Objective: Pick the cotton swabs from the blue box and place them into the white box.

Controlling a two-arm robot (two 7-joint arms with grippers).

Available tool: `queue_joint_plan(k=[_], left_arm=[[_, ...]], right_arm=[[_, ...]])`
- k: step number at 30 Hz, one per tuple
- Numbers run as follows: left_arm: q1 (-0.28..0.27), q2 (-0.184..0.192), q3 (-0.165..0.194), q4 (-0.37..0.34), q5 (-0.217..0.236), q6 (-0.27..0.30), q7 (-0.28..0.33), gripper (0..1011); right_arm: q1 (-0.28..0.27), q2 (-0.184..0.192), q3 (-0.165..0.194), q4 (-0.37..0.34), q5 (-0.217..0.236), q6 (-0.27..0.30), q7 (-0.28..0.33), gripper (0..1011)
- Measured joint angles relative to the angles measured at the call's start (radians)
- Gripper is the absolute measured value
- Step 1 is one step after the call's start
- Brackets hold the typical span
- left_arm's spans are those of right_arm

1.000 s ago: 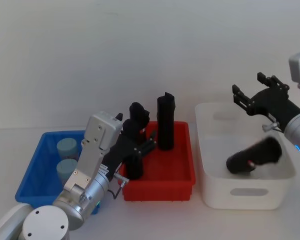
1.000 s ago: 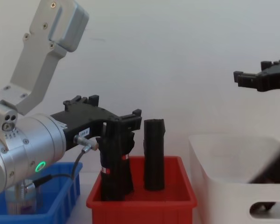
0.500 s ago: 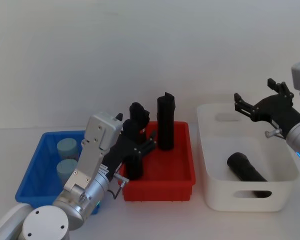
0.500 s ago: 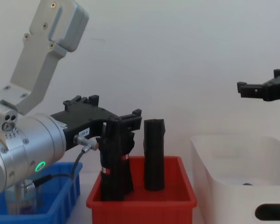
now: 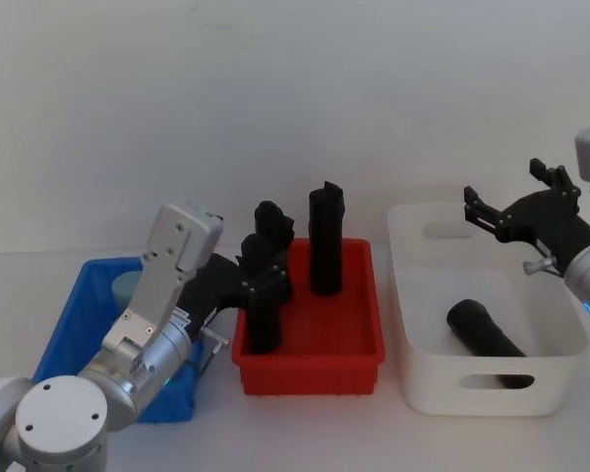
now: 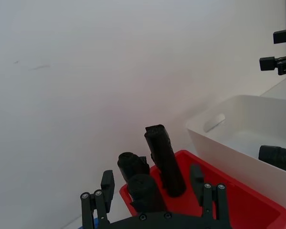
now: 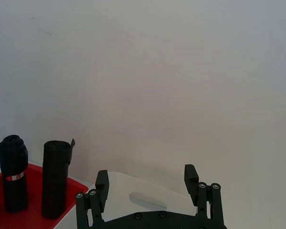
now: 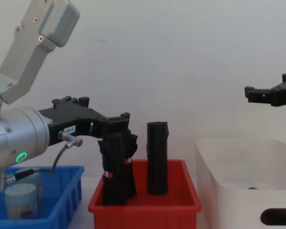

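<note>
On the white tabletop [image 5: 315, 433], the blue box [image 5: 61, 339] is seen at the far left, and a tub of cotton swabs [image 8: 20, 201] with a pale blue top is stood inside it; its label is too small to be read. The left tool [image 6: 152, 183] is held above that box's right side, reaching toward the red bin [image 5: 310, 362], with its fingers spread apart and nothing gripped between them. A small white sticker [image 8: 69, 129] on its body carries print that cannot be made out. Three black rolls [image 5: 325, 236] are stood upright in the red bin, and a red-and-white band [image 8: 115, 174] is wrapped around the front one. Further right, the white box [image 5: 472, 382] is set, with one black roll [image 5: 484, 331] laid inside. The right tool [image 5: 507, 192] is held over the white box's rear, fingers apart and empty.
</note>
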Motion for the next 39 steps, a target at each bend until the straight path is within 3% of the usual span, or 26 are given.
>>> queue_joint_plan(k=[9,19,29,39], left_arm=[[-0.021,0.039,-0.044,0.012,-0.03,0.109,-0.066,1000],[-0.022,0.084,-0.089,0.028,-0.065,0.201,-0.076,1000],[0.004,0.12,-0.122,0.039,-0.105,0.24,-0.057,1000],[0.029,0.137,-0.134,0.061,-0.118,0.244,-0.056,1000]], right_arm=[[-0.002,0.0,0.0,0.0,0.0,0.0,-0.004,1002],[-0.003,0.0,0.0,0.0,0.0,0.0,-0.005,1002],[-0.003,0.0,0.0,0.0,0.0,0.0,-0.006,1002],[-0.004,0.0,0.0,0.0,0.0,0.0,-0.007,1002]])
